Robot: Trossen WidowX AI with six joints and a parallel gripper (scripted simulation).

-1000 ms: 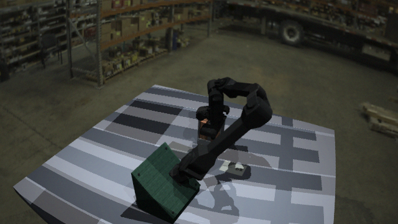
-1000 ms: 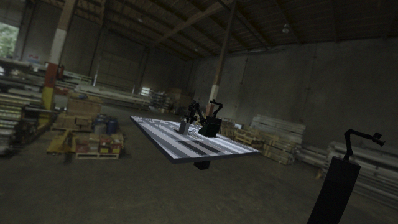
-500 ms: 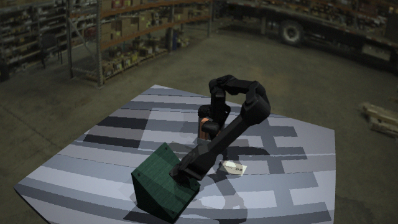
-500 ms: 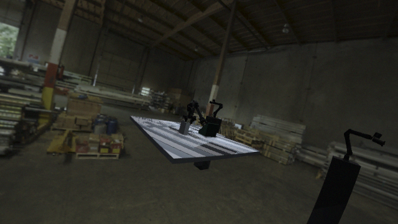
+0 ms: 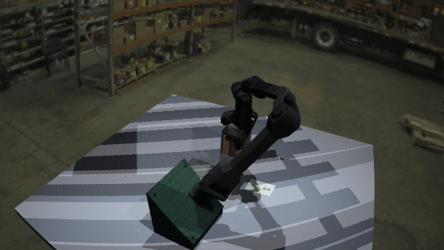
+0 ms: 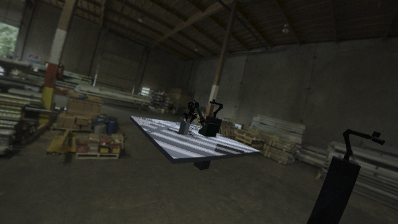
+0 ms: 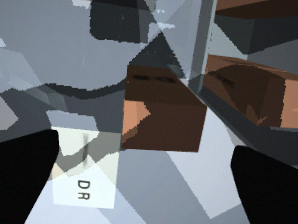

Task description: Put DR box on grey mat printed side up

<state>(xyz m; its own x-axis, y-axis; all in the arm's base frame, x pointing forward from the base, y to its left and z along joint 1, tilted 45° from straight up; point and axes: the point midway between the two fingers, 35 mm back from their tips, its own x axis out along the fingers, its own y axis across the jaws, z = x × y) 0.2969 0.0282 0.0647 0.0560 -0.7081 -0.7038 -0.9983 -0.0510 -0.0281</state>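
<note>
"The jaws stand open, with nothing gripped. Your wrist view puts the black fingertips wide to either side of a brown rectangular cardboard box (image 7: 162, 125), with space showing on both sides."

"What does that view give you that the top one doesn't?"

"It shows you that box just outside the wall (image 7: 202, 45) of the grey upright bin (image 6: 184, 128), with more brown cardboard boxes (image 7: 250, 92) (image 5: 227, 146) beyond the wall. From the top, the arm covers much of that area. The exterior view gives you the bin's grey outside, but nothing of the boxes inside."

"And the arm's pose?"

"Your black jointed arm (image 5: 254, 149) (image 6: 201, 117) rises from a green wedge-shaped block (image 5: 170, 198) (image 6: 214, 128) on the striped grey desk (image 5: 114, 208) (image 6: 186, 154). It reaches up to a high elbow, then folds over so the wrist points down near the bin."

"Where's the DR box, relative to the jaws?"

"You can't confirm it. The box in the middle lies between the jaws' two sides in your wrist view, but its dark marks are too blurred to read. The readable DR is on the pale rectangular card (image 7: 85, 192) (image 5: 268, 189), nearer the left-hand fingertip in that picture."
</note>
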